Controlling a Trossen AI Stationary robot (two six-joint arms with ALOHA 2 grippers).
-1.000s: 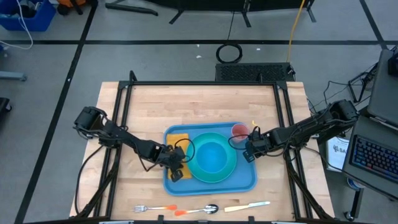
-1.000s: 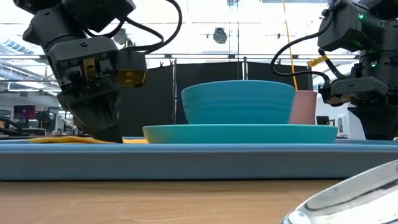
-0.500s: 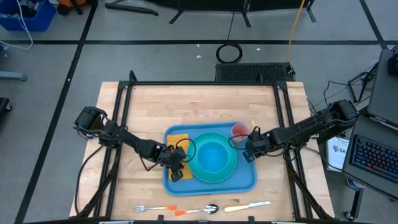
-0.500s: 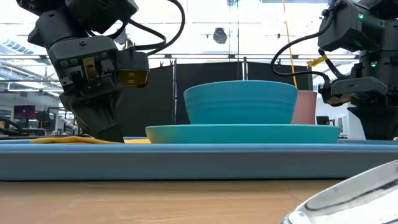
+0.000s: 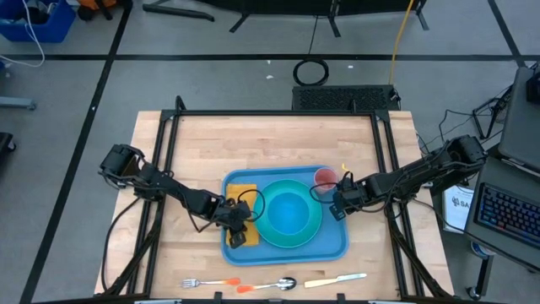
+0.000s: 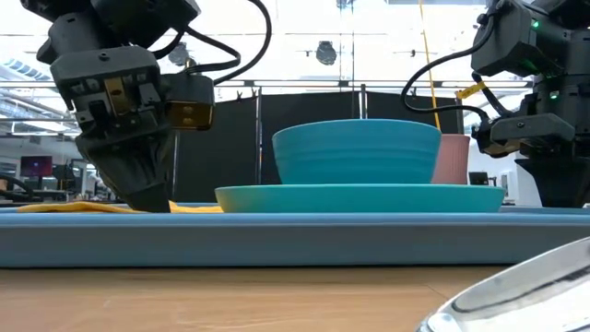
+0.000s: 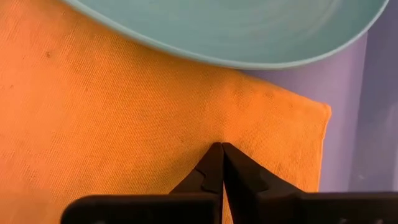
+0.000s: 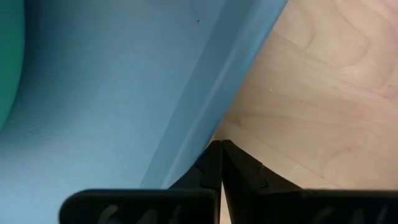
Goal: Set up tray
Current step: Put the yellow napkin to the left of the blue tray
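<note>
teal plate, orange napkin, pink cup

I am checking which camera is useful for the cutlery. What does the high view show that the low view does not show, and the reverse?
Only the high view shows the fork, the whole spoon and the knife lying on the table in front of the tray, apart from it.

Only the low view shows that the bowl stands on the plate, and the room behind.

Both show the left gripper low over the orange cloth, the right gripper at the tray's right edge, and the pink cup.
</note>
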